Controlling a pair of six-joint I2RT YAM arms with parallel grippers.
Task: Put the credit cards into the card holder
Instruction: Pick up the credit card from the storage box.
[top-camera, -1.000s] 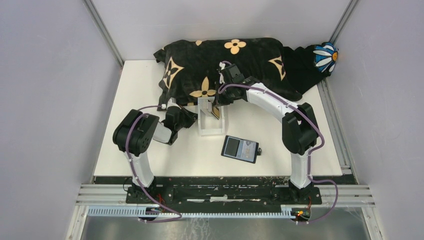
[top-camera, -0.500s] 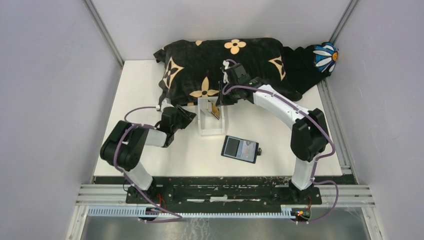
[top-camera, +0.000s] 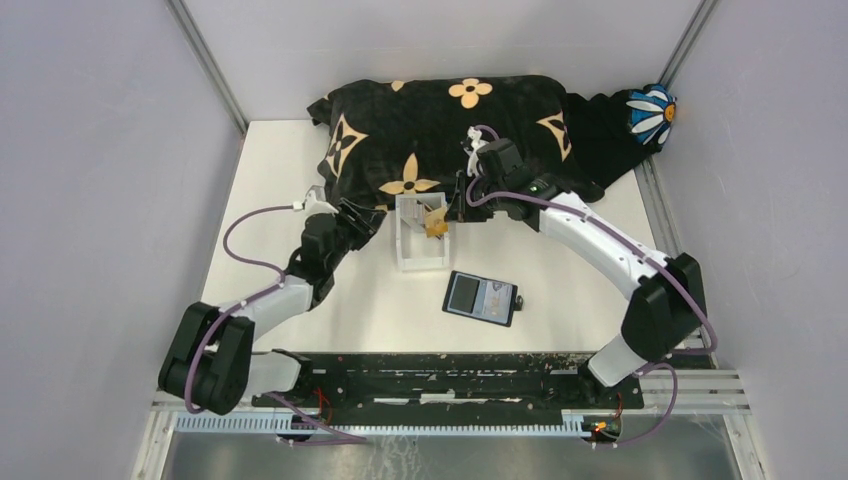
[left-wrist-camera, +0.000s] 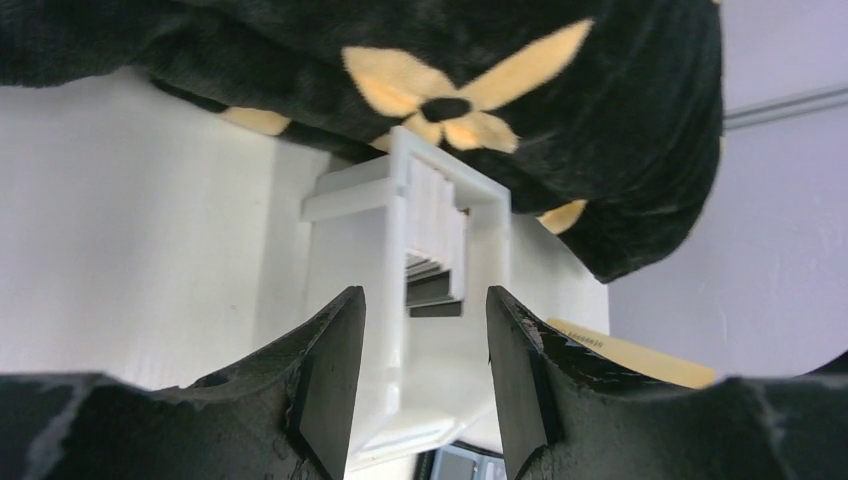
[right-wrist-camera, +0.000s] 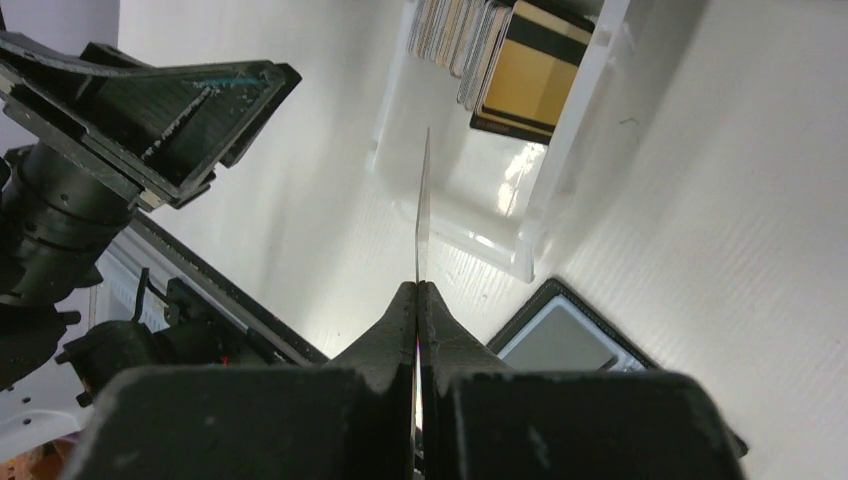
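Note:
My right gripper (top-camera: 452, 208) is shut on a gold-tan credit card (top-camera: 436, 222), held over the far right side of the white plastic box (top-camera: 408, 262). In the right wrist view that card (right-wrist-camera: 424, 205) stands edge-on from the shut fingertips of the right gripper (right-wrist-camera: 420, 286). Several more credit cards (right-wrist-camera: 468, 40) stand in the box, a gold one (right-wrist-camera: 528, 82) in front. The black card holder (top-camera: 482, 297) lies open on the table, nearer than the box. My left gripper (top-camera: 368, 220) is open just left of the box, holding nothing. In its wrist view the left gripper (left-wrist-camera: 425, 300) frames the box (left-wrist-camera: 425, 340).
A black blanket with tan flowers (top-camera: 450, 125) is heaped along the back of the white table (top-camera: 270, 180), touching the box's far end. A blue and white flower toy (top-camera: 650, 112) sits at the back right corner. Grey walls close in both sides.
My left gripper has opened and has risen higher above the table. The right gripper has moved right and lifted the gold-tan card up from the box.

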